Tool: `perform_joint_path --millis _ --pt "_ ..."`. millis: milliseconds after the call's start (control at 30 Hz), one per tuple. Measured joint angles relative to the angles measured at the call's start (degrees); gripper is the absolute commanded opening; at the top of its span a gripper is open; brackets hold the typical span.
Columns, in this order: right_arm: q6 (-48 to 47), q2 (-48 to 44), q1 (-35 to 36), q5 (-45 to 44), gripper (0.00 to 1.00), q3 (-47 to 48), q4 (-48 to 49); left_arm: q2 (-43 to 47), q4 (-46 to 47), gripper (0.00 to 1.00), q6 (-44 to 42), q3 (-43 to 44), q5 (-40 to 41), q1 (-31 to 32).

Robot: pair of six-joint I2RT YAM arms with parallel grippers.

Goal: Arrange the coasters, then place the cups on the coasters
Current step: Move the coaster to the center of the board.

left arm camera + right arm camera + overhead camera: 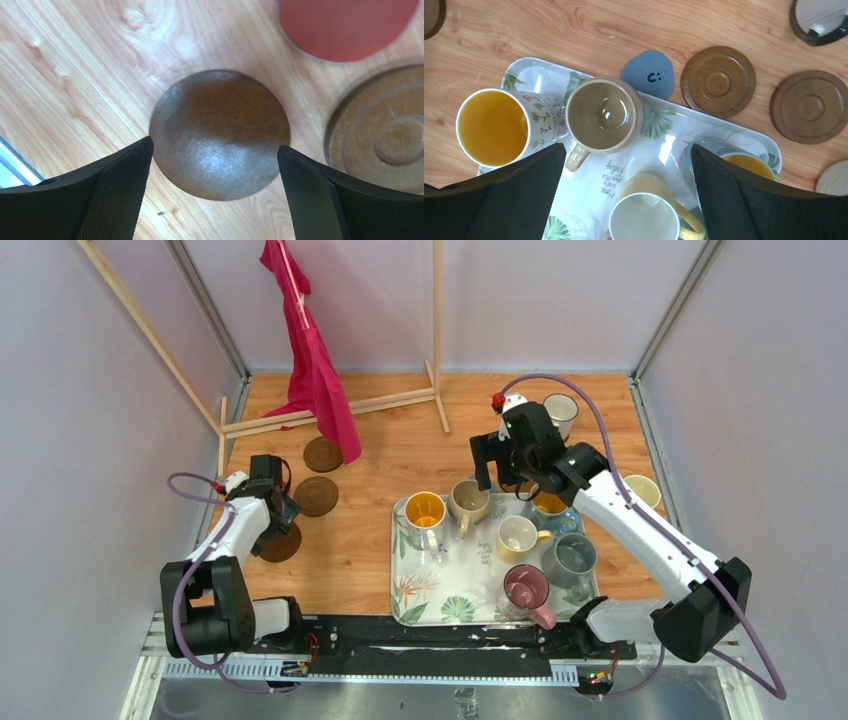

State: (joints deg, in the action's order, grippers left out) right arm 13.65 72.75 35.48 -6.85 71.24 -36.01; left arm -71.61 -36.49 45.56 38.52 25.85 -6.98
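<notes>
Brown coasters [316, 495] lie in a loose group at left on the surface. More coasters, with a grey-blue coaster [649, 74], lie just beyond the tray [440, 580]. No cup visibly sits on a coaster, and most cups [518, 537] stand in the tray. Left claw [214, 150]: apart, empty, over the nearest left coaster. Right claw [627, 150]: apart, empty, over the tray. Assessment: arranging is barely begun and all placing remains.
</notes>
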Motion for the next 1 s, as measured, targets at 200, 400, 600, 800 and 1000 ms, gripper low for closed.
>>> perform_joint_path --millis 200,400,600,800,1000 --pt "-0.33 -0.87 -1.55 4.9 1.0 -1.27 2.19 -3.93 0.81 1.0 -4.74 2.38 -2.08 -2.58" --pt "-0.44 -2.19 -1.64 7.78 1.0 -1.6 3.39 -6.64 3.69 1.0 -6.62 2.86 -3.8 -3.04" --pt "-0.42 -2.36 -1.77 9.46 1.0 -2.08 3.85 -9.88 6.36 1.0 -7.65 2.82 -4.66 -3.02" --pt "-0.42 -2.43 -1.79 9.84 1.0 -2.45 3.93 -7.43 8.63 0.95 -7.61 0.33 -4.66 -2.82" --pt "-0.42 -2.43 -1.79 9.86 1.0 -2.45 3.93 -3.26 10.95 0.78 -7.43 -2.97 -4.81 -0.44"
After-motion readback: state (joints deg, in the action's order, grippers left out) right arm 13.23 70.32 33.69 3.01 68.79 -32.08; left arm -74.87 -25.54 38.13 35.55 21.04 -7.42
